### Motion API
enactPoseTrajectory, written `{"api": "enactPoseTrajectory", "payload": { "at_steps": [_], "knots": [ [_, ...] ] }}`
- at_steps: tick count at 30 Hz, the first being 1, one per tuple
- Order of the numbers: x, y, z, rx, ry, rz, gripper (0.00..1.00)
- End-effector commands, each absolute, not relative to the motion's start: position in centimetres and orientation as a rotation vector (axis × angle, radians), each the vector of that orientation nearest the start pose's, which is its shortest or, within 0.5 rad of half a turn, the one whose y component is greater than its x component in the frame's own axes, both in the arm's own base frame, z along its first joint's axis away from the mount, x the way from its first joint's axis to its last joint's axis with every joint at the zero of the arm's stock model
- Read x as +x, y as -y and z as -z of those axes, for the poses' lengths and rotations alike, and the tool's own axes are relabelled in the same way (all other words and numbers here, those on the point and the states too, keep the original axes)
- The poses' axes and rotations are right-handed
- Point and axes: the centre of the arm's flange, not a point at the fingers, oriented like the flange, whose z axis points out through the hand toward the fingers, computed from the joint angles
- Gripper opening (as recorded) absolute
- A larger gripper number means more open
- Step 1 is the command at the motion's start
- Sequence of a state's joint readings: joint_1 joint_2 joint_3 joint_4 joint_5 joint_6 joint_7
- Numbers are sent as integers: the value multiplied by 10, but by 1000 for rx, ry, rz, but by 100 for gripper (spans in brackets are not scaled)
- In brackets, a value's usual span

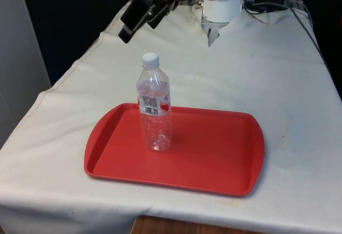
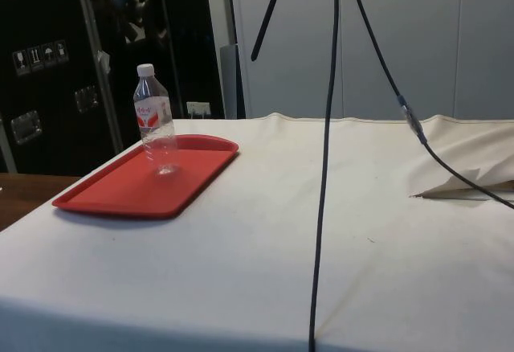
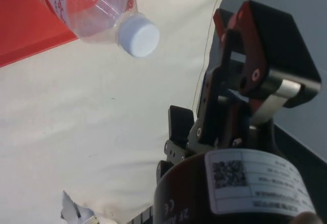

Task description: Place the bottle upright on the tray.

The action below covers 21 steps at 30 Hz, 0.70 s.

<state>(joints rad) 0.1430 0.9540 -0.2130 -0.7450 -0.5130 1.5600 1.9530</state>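
A clear bottle (image 1: 155, 106) with a white cap (image 1: 150, 59) is standing upright on the red tray (image 1: 214, 154), toward the front view's left and far side of it. The gripper (image 1: 130, 24) is hanging above and beyond the bottle, well apart from it and holding nothing; its fingers are apart. The side view is showing dark cables (image 2: 325, 167) hanging in front of the cloth (image 2: 321, 231). The wrist view is showing the cap from above. The bottle's label (image 1: 151, 103) is red and white, its writing too small to read.
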Motion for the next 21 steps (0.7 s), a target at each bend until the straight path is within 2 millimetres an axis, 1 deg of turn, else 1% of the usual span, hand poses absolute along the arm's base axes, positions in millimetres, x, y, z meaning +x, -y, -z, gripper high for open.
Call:
{"api": "enactPoseTrajectory", "payload": {
  "at_steps": [1, 3, 6, 11, 12, 13, 17, 20, 21],
  "knots": [
    [772, 30, -396, -2010, -2856, 890, 100],
    [771, 30, -395, -2012, -2868, 904, 100],
    [770, 30, -401, -2002, -2858, 876, 100],
    [768, 29, -406, -1990, -2869, 863, 100],
    [768, 31, -403, -1997, -2883, 874, 100],
    [768, 29, -407, -1985, -2873, 862, 100],
    [766, 27, -411, -1974, -2883, 863, 100],
    [765, 26, -411, -1965, -2890, 861, 100],
    [765, 29, -407, -1978, -2903, 868, 100]
  ]
}}
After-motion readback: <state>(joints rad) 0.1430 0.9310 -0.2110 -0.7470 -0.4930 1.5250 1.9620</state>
